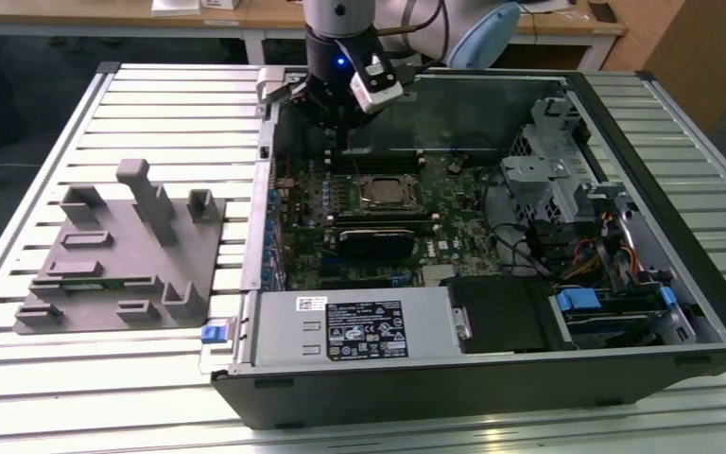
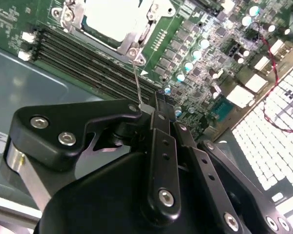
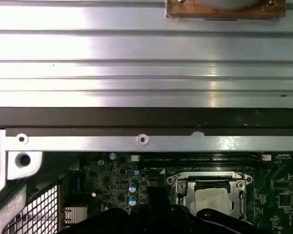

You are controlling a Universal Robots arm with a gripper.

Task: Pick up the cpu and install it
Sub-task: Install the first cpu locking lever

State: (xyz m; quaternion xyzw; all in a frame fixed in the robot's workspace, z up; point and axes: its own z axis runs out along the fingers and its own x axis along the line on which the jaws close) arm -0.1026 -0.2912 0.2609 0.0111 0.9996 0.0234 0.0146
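Observation:
The cpu (image 1: 386, 192) lies flat inside the dark metal-framed socket (image 2: 136, 41) on the motherboard of the open computer case. Its pale silvery top (image 2: 118, 19) shows in both wrist views (image 3: 212, 201). My gripper (image 1: 337, 142) hangs over the far edge of the board, just beyond the socket toward the exterior view's left. Its black fingers (image 2: 154, 105) stand shut together. A thin metal lever (image 2: 136, 83) rises from the socket's corner and its end meets my fingertips; I cannot tell whether it is pinched.
A grey fixture (image 1: 124, 251) with upright posts lies on the slatted table (image 1: 148, 95) at the exterior view's left. A big grey box with a white label (image 1: 351, 326) fills the case's near side. Drive cages and cables (image 1: 565, 189) crowd the exterior view's right.

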